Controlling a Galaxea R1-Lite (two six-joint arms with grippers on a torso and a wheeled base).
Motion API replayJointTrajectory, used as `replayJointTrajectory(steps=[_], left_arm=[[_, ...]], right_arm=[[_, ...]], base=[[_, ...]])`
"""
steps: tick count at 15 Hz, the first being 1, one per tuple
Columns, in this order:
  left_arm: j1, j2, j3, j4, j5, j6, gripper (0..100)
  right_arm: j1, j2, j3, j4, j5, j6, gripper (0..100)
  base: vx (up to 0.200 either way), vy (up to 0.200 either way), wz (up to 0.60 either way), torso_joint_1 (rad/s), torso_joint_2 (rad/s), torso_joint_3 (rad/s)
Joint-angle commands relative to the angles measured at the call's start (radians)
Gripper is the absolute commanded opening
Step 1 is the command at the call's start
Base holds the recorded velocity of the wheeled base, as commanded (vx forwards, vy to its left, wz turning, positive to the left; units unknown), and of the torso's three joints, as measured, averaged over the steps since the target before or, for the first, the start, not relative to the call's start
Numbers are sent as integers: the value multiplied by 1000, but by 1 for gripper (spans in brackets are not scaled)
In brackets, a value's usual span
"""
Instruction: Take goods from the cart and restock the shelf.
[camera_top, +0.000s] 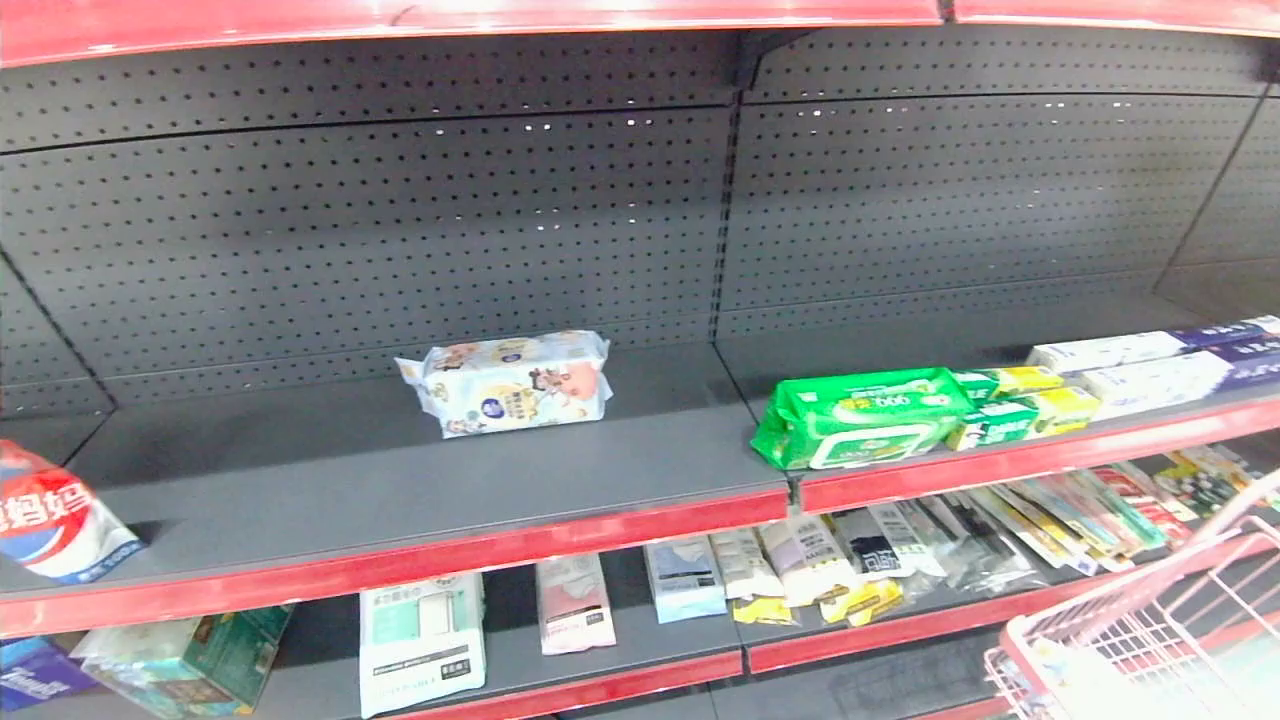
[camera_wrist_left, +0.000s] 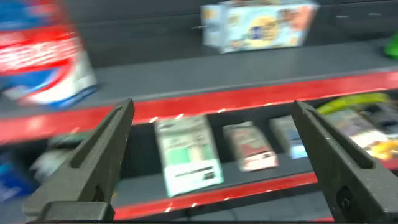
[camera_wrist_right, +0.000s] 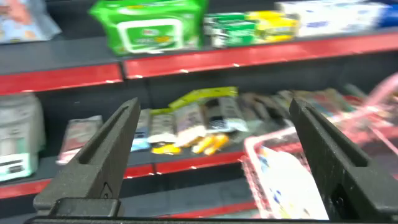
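Both my hands hang released and empty before the shelf (camera_top: 400, 470), and the cart (camera_top: 1003, 652) with its white pack (camera_wrist_right: 289, 183) lies low on my right, near my right hand (camera_wrist_right: 214, 106) and farther from my left hand (camera_wrist_left: 212, 106).

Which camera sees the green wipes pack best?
The head view: the green wipes pack lies whole on the shelf, near its front edge. The right wrist view shows it too, pressed against the picture's border. The left wrist view catches a thin green sliver.
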Motion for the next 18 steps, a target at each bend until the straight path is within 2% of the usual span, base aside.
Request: replayJointTrajectory(steps=[1, 13, 18], left_arm=[[0, 0, 0, -1, 0, 0, 100], [0, 0, -2, -1, 0, 0, 100], [0, 0, -2, -1, 0, 0, 100]], right_arm=[[0, -1, 0, 2, 0, 1, 100], [0, -1, 0, 0, 3, 1, 100], [0, -1, 0, 0, 5, 1, 100]], base=[[0, 0, -600, 2, 2, -2], [0, 0, -600, -1, 8, 6], [0, 0, 0, -21, 46, 24]])
